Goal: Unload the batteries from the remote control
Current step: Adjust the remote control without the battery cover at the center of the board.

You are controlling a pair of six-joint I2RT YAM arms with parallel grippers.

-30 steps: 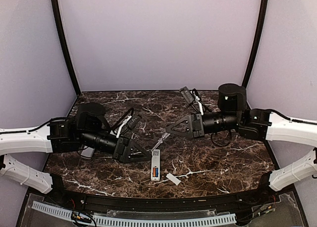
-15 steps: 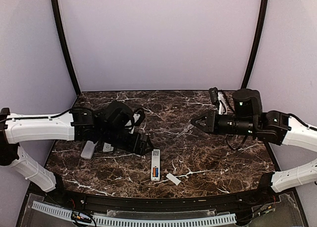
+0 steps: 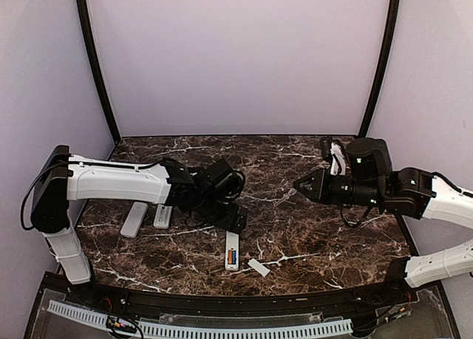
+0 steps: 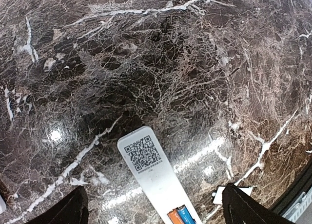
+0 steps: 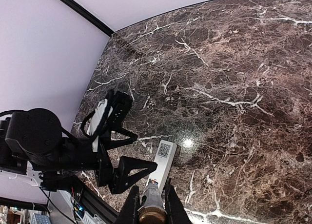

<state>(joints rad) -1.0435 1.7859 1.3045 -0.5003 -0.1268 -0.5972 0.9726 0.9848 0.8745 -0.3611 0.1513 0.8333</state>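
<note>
Since the earlier frames the left pincer (image 3: 238, 220) has come down near the centre of the dark marbled desk (image 3: 318, 235), and its jaws have widened. The right pincer (image 3: 298, 184) has drawn back to the right. Left pincer: jaws wide apart, hovering over the long white remote control (image 4: 146, 160), whose QR-coded end lies just ahead of the fingertips (image 4: 73, 209). The orange and blue batteries (image 4: 179, 215) sit side by side in the remote's open compartment, between those fingertips. A small flat white cover (image 3: 259, 267) lies on the desk just right of the remote. Right pincer: jaws together, clamped on a long, slim, pale tool, well apart from the remote.
</note>
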